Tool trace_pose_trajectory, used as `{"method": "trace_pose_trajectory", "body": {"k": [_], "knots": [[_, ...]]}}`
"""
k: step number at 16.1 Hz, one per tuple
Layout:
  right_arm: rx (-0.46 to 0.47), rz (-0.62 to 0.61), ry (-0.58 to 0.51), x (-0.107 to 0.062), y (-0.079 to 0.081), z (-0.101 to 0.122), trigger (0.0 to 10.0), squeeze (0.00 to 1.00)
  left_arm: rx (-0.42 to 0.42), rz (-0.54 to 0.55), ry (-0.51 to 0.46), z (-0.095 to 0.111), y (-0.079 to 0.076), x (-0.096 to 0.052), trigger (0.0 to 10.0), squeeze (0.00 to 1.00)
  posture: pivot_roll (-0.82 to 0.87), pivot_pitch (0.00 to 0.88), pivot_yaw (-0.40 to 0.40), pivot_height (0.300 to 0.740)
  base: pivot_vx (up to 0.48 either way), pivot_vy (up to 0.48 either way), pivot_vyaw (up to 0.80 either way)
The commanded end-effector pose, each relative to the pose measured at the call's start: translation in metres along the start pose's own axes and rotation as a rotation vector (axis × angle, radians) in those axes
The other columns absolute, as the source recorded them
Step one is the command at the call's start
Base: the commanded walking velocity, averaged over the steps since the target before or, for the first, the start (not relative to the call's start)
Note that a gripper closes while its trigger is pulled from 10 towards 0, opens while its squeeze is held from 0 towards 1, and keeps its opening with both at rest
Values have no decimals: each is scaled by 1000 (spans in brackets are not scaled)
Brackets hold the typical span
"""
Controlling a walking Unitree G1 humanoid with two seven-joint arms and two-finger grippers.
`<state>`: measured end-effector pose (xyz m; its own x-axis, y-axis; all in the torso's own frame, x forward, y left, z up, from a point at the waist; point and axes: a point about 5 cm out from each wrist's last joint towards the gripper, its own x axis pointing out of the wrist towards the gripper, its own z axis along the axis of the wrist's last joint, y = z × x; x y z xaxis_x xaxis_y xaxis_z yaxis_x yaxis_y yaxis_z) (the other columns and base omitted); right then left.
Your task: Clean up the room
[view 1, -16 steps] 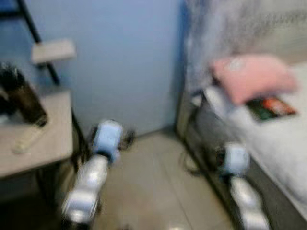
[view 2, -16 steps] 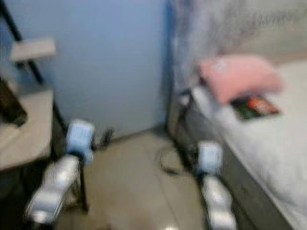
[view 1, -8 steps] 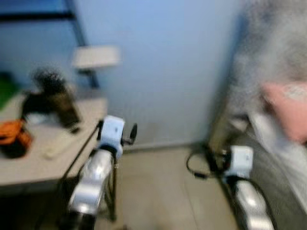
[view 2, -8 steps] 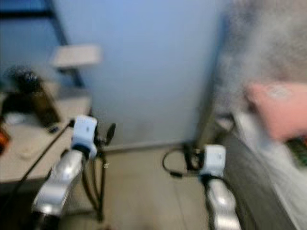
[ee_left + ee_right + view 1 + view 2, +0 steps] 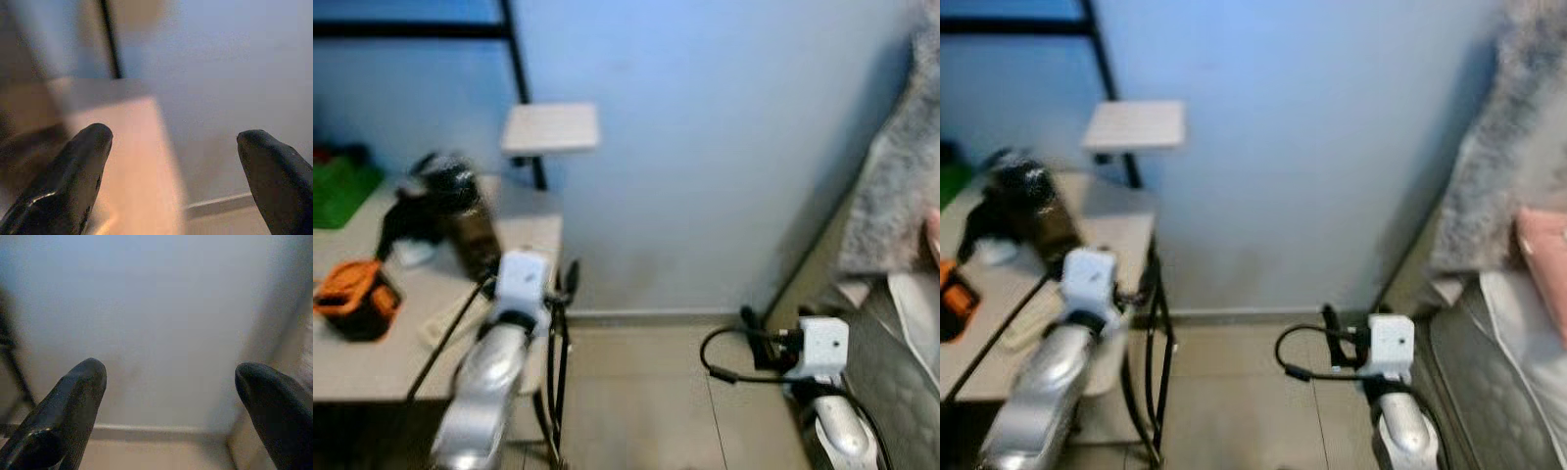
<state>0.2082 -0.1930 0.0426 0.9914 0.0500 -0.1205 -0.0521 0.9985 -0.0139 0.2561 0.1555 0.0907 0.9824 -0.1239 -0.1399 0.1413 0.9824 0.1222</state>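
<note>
Currently a blue wall is faced, with a light counter on the robot's left and a bed at the right edge. Head views are somewhat blurred

Left tool: held in front of the counter's near corner, above the tiled floor. Its two black fingers are seen spread wide, nothing between them; the counter edge and the wall are seen past them

Right tool: held low near the bed frame, aimed at the wall and its baseboard. Its fingers are likewise spread wide and nothing is held. A black cable loop is seen beside its white wrist housing

On the counter are noted:
- an orange and black object near the left edge
- a dark brown bottle-like object, tilted, blurred; exact kind cannot be told
- a black item just beside it
- a pale flat object close to the left arm
- something green at the far left rear

A small white shelf is fixed on a black upright frame behind the counter. On the bed, a grey fuzzy blanket is draped at the head end and a pink pillow lies on the mattress
</note>
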Motion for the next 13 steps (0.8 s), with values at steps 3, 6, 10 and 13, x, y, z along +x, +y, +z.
{"method": "trace_pose_trajectory", "body": {"k": [3, 6, 10, 13], "knots": [[-16, 4, 47, -7, -15, 0, 10000, 0, 25, 71, 62, 8, 5, -10, 10000, 0, 80, 0, -11, 740, 0, 0, 0], [-4, 9, 62, -1, -15, 1, 10000, 0, 22, 97, 80, 11, 7, -9, 10000, 0, 108, 0, -15, 740, 0, 0, 0], [61, 60, 90, 23, 5, -5, 10000, 0, 5, 156, 73, 14, 22, 8, 10000, 0, 173, 0, -55, 740, 0, 0, 0], [59, 106, 113, 32, 7, -6, 10000, 0, -1, 171, 53, 19, 21, 16, 10000, 0, 206, 0, -92, 740, 0, 0, 0]]}}
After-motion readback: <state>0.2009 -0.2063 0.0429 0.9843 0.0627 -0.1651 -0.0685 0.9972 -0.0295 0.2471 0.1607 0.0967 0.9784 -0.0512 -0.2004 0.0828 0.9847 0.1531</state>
